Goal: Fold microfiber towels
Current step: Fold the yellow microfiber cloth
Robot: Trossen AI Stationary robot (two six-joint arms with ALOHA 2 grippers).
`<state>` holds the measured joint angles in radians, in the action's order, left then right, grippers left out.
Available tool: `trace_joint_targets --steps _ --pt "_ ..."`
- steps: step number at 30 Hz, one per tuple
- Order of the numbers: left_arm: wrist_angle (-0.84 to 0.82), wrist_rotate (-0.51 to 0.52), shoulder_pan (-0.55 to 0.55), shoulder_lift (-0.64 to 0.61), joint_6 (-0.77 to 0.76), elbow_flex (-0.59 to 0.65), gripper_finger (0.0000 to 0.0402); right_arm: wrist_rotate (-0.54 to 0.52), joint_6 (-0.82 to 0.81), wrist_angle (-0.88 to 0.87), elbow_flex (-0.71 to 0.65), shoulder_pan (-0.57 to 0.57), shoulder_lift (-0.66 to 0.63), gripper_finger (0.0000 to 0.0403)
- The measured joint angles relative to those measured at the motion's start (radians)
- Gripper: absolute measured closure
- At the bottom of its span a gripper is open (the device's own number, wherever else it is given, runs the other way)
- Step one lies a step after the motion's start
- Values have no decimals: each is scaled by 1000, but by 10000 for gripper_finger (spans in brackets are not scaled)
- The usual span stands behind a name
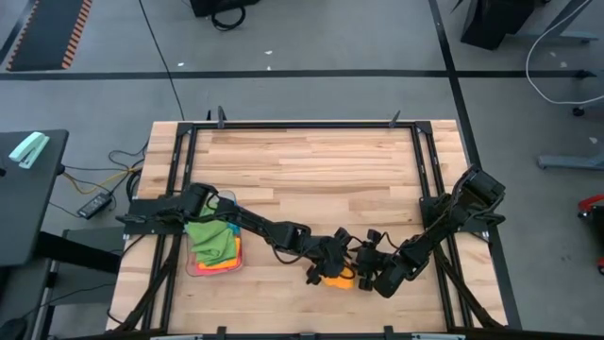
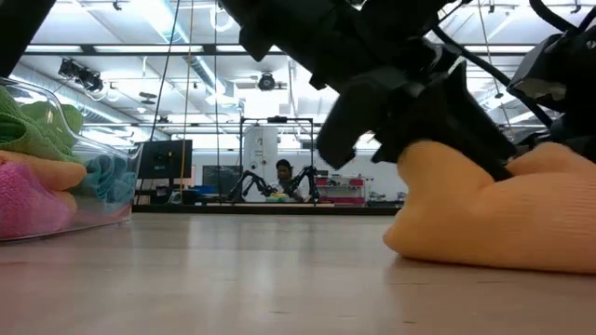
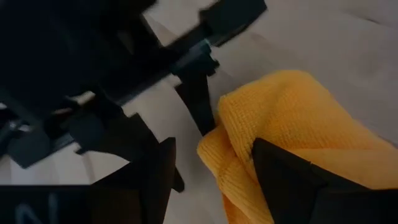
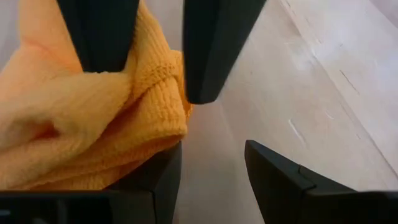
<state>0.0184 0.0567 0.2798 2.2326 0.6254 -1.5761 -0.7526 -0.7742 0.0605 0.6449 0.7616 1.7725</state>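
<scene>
Orange towel (image 1: 338, 277) bunched at the table's front edge, wedged between both grippers. Left gripper (image 1: 319, 269) straddles its left side, fingers apart; right gripper (image 1: 370, 276) parted, fold apparently just beside one finger (no pinch visible). Both equally near; long axis unclear.

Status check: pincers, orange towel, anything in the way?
Both pincers at orange towel near the front edge. Left pincer open, one finger on the cloth. Right pincer open beside it. Tray of towels well clear.
</scene>
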Motion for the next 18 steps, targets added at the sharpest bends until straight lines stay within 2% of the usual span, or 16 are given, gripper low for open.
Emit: trace_joint_targets --steps 4,11,15,18 --pt "27 56 -4 0 0 0 189 14 0 0 0 0 0 217" --pt "11 92 -42 15 -9 1 212 31 15 3 0 1 0 217" --pt "12 83 -55 15 -42 0 221 39 18 2 1 1 0 217" --pt "-2 32 -55 15 -66 0 223 40 18 2 1 1 0 217"
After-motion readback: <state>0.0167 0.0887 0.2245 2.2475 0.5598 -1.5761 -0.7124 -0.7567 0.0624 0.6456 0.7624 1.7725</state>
